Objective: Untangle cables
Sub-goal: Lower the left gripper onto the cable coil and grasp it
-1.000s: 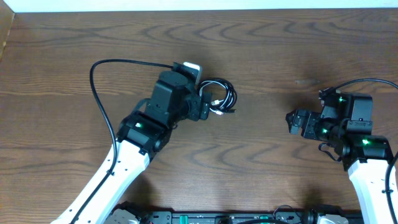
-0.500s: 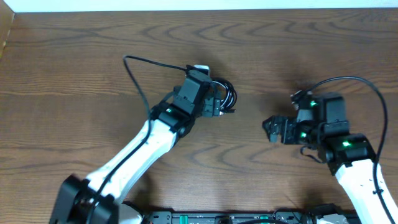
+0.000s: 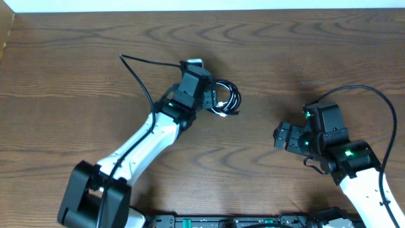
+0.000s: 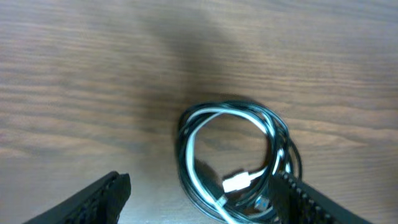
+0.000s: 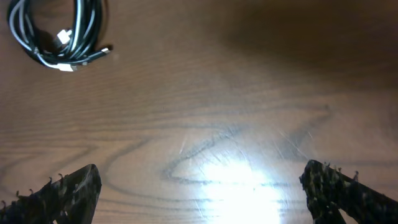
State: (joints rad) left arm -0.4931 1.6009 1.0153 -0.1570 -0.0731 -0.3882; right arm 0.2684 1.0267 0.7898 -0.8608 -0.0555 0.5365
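On the table (image 3: 76,76), coiled cables (image 3: 223,100) are lying near the middle; spread left fingers (image 4: 93,199) are flanking them, right fingers (image 5: 62,193) gaping, well apart.

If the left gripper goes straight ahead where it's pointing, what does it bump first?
Probably the coiled cables, lying just ahead of the left gripper, though depth is unclear.

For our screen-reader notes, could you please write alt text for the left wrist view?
Two cables, black and white, coiled together in one loop with a white plug end inside, lie on a wooden table. The left gripper is open above them, its dark fingers at the bottom corners, one overlapping the coil's edge.
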